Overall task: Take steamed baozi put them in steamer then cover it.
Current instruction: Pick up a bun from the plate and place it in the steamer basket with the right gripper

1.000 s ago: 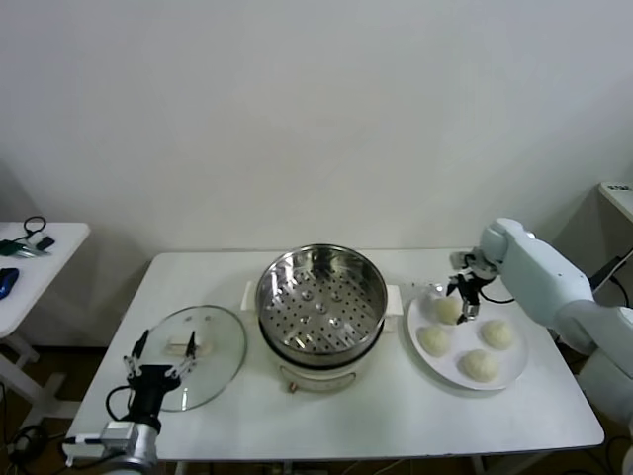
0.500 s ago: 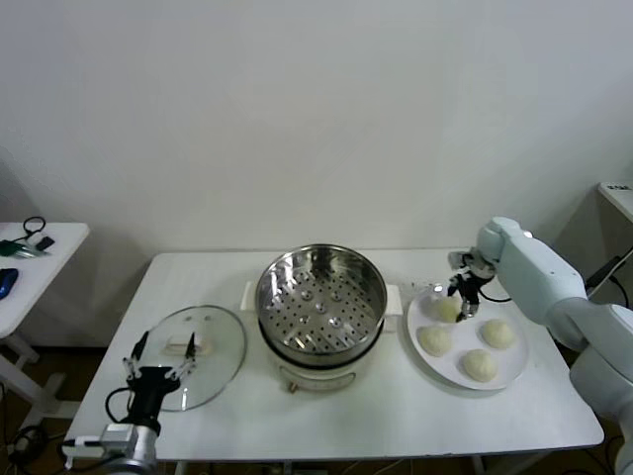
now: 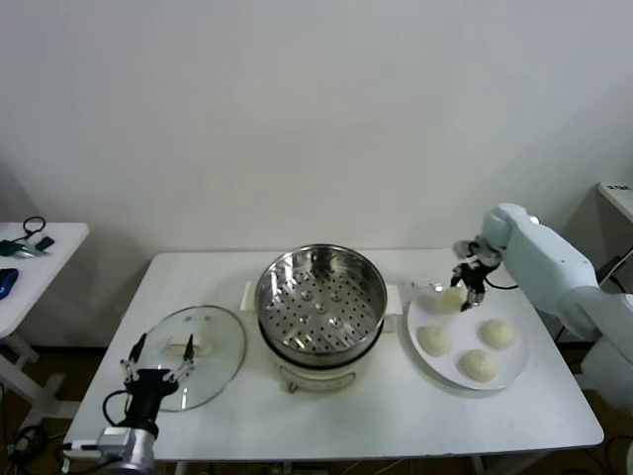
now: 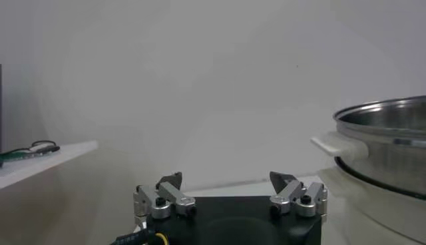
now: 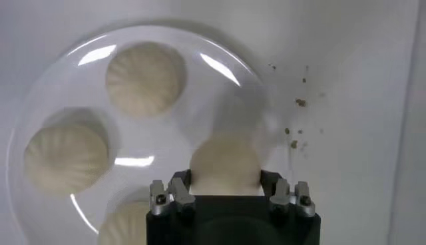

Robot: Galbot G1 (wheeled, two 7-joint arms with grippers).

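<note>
- White counter (image 3: 346, 416) fills the lower frame, steamer (image 3: 321, 297) at centre.
- Right claw (image 3: 463, 287), right of centre, grips a baozi (image 3: 452, 298) above the plate (image 3: 514, 371).
- Left claw (image 3: 158, 358), lower left, gapes empty.

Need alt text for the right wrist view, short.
The right gripper is shut on one baozi above a white plate, its jaws pressing the bun's two sides. Three more baozi lie on the plate: one, another and a third partly hidden by the gripper. Brown crumbs speckle the white table beside the plate.
</note>
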